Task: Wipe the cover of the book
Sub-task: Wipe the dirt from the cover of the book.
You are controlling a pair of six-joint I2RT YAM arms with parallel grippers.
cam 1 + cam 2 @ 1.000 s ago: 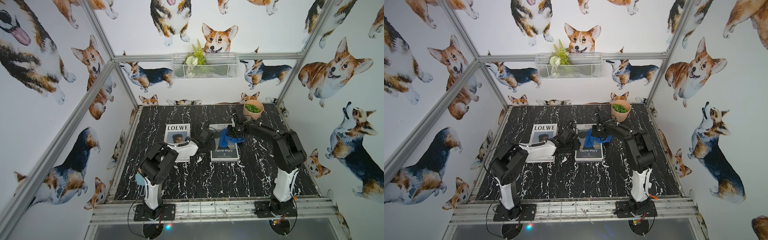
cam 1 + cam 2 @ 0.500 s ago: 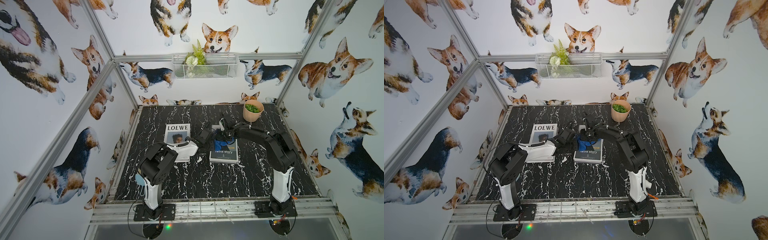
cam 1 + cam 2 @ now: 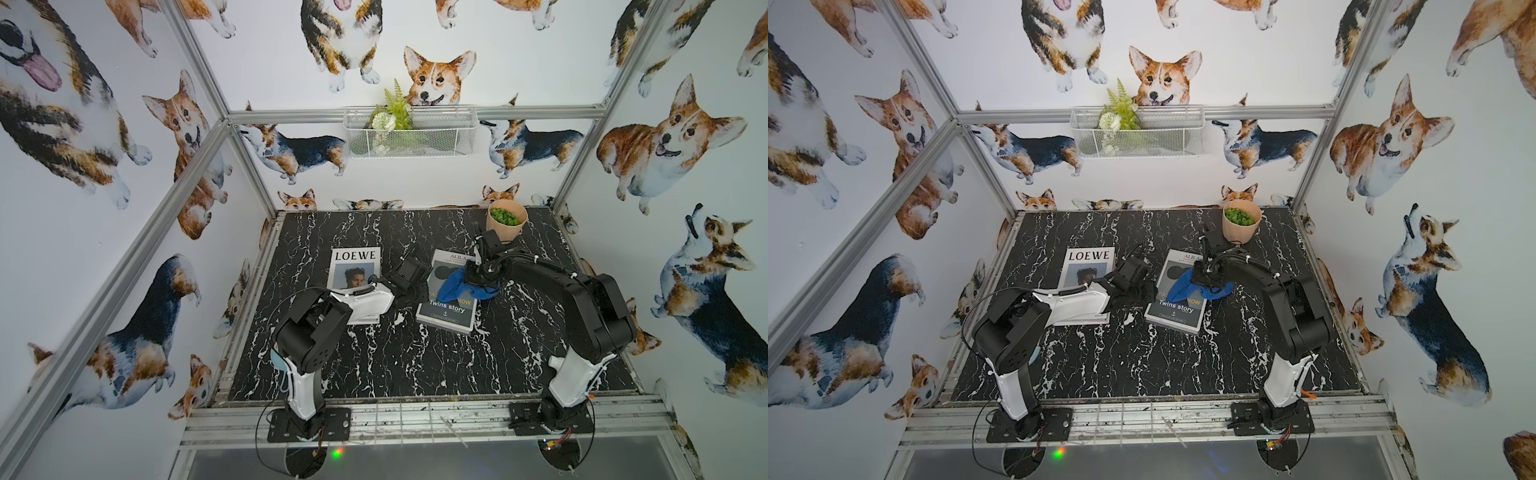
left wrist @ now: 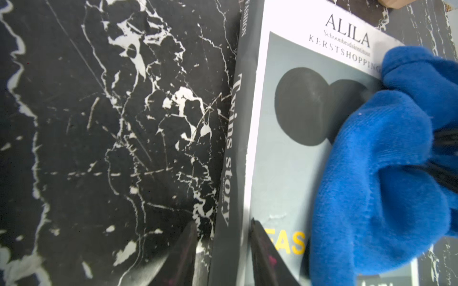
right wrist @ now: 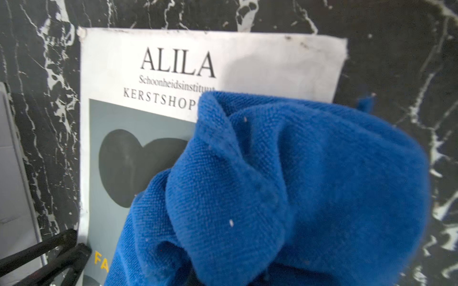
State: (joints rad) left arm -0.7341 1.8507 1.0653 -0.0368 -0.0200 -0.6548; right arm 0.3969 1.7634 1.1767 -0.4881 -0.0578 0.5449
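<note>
A black, white-veined table sits inside a booth papered with corgi drawings, seen from above. Clock directions take 12 as the back wall.

The book is a grey-covered volume titled "Twins story", with "ALILA" printed across its head. It lies flat and face up near the middle of the table, its head tipped slightly towards 1 o'clock. A crumpled blue cloth rests on the cover. It spreads from the cover's centre to its 3 o'clock edge and spills just over that edge onto the table. Two dark overlapping circles on the cover are half hidden by the cloth.

The right gripper reaches in from 3 o'clock and presses down into the cloth. Its jaws are clenched on the bunched fabric, which hides most of them.

The left gripper meets the book at its 9 o'clock edge, along the spine. In the left wrist view its two dark fingers clamp that edge. One lies on the cover beside yellow lettering, the other on the table side of the spine.

A magazine headed "LOEWE" lies at 9 o'clock of the book, partly under the left arm. A plant pot holding green leaves stands near the table's 1 o'clock corner. A white wire basket with a fern hangs on the back wall at 12 o'clock.
</note>
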